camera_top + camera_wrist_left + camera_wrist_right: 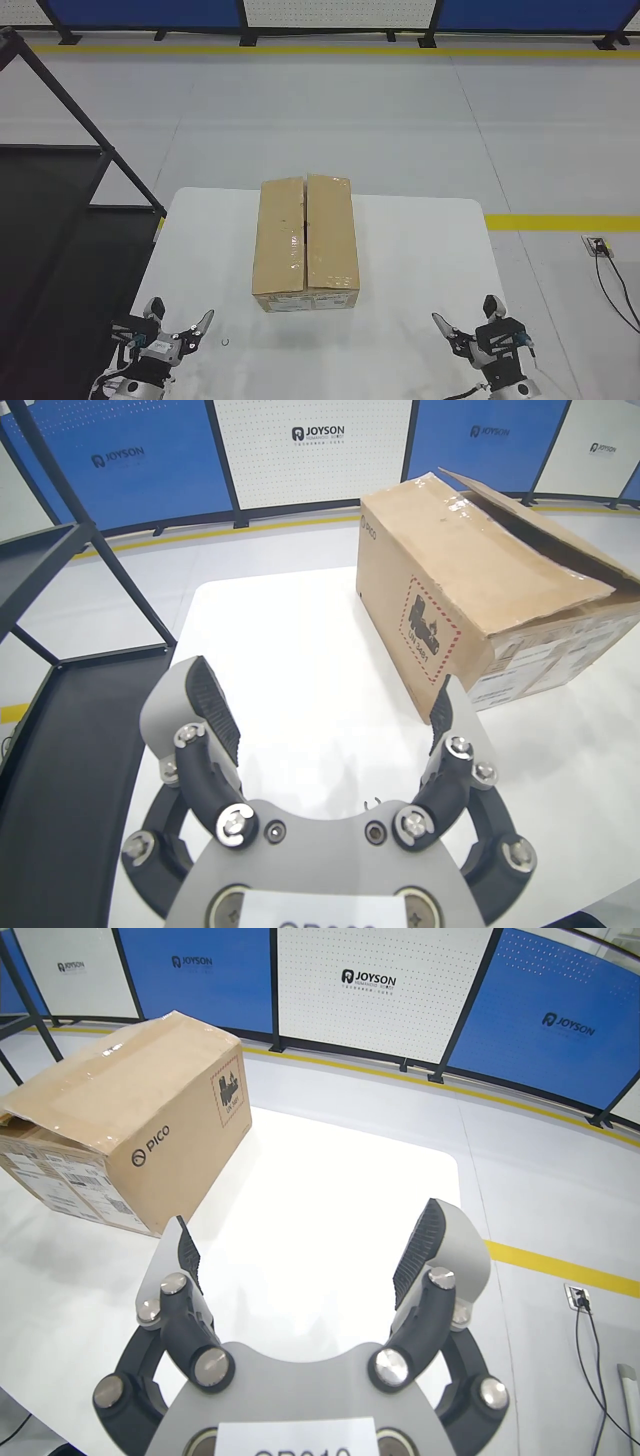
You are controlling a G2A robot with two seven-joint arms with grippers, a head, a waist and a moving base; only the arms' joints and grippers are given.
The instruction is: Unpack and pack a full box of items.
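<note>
Sits as a cardboard box [305, 243] at the middle of the table [420, 300], flaps down but unsealed, one riding up. Has the left tool [181, 316] and right tool [464, 318] at the near edge, both spread wide, empty, well apart from it. May skid or take a flap pushed inward if pried from one side.

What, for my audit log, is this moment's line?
brown cardboard box closed on white table; left end effector open; right end effector open
</note>
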